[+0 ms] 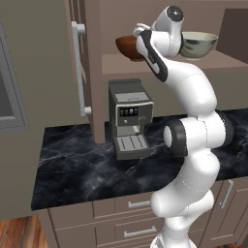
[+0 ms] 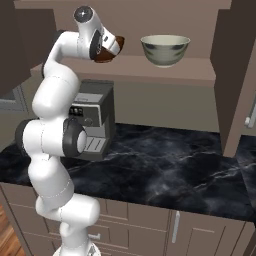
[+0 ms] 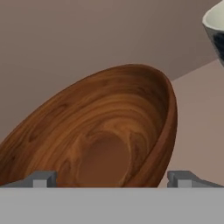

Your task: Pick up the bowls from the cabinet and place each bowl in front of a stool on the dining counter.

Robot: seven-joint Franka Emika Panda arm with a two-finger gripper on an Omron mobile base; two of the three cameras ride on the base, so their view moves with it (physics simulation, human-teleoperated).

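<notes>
Between my spread fingertips (image 3: 45,179), nothing gripped, the gripper (image 3: 112,180) looks straight into the wooden bowl (image 3: 103,140); its rim falls inside the gap, so I judge closing will need one finger on each side of the wall. It sits on the cabinet shelf (image 2: 190,70), left of the ceramic bowl (image 2: 165,49). No legible writing, coffee machine (image 1: 130,118) included.

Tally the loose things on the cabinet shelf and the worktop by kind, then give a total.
Bowls: 2, a wooden bowl and a cream ceramic bowl, both on the cabinet shelf.
Coffee machines: 1, the grey coffee machine on the worktop.
Total: 3.
</notes>
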